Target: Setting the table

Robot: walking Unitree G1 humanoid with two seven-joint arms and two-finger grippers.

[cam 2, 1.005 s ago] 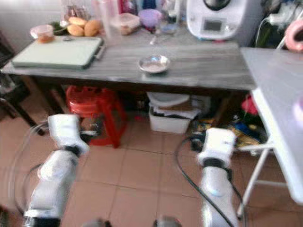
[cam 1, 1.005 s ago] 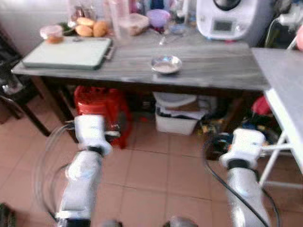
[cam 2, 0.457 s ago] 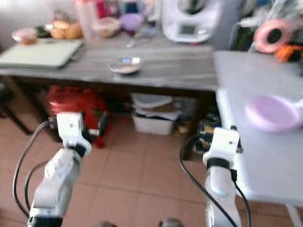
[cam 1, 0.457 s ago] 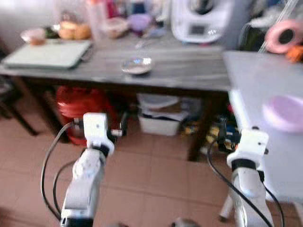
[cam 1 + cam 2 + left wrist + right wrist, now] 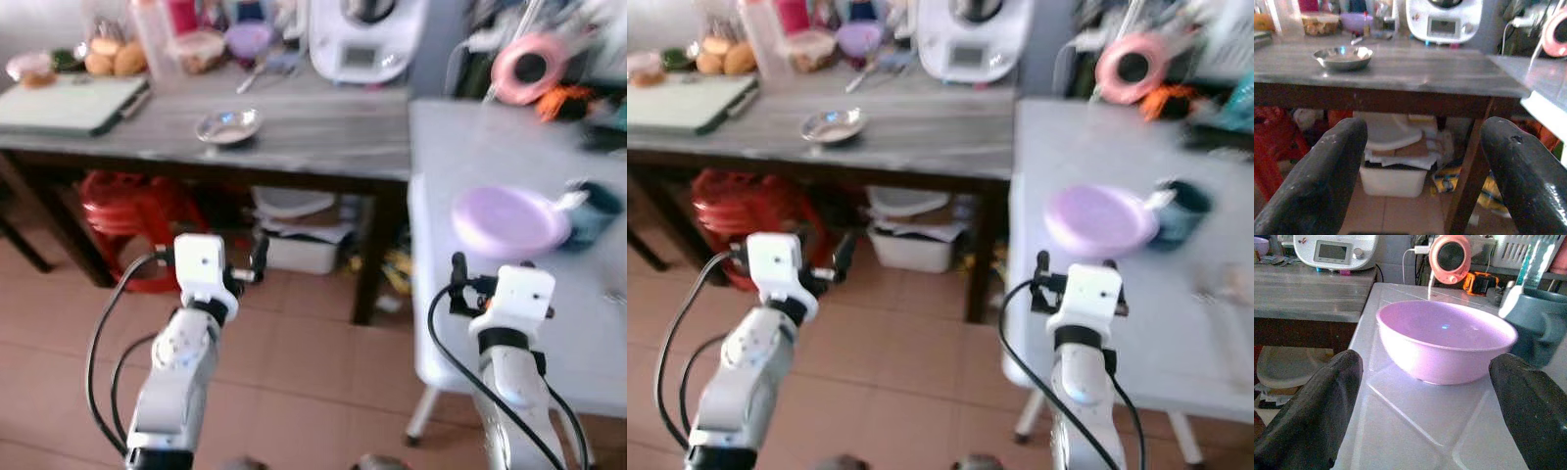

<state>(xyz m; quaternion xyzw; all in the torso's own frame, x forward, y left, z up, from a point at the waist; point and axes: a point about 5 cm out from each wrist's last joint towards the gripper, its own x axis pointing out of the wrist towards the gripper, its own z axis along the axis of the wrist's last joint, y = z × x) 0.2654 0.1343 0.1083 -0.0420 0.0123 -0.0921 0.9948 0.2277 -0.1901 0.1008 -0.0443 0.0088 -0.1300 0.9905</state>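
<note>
While both jaws gape empty, the pink bowl sits near the white table edge.

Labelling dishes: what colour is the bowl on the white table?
Pale purple bowl, plain, no pattern; clearest in the right wrist view.

Terracotta tile floor, grey wooden table, white folding table beside it, red stool beneath

My left arm reaches forward on my left, its left gripper held out with both black fingers spread wide apart. My right arm reaches forward on my right, right gripper likewise gaping.
</note>
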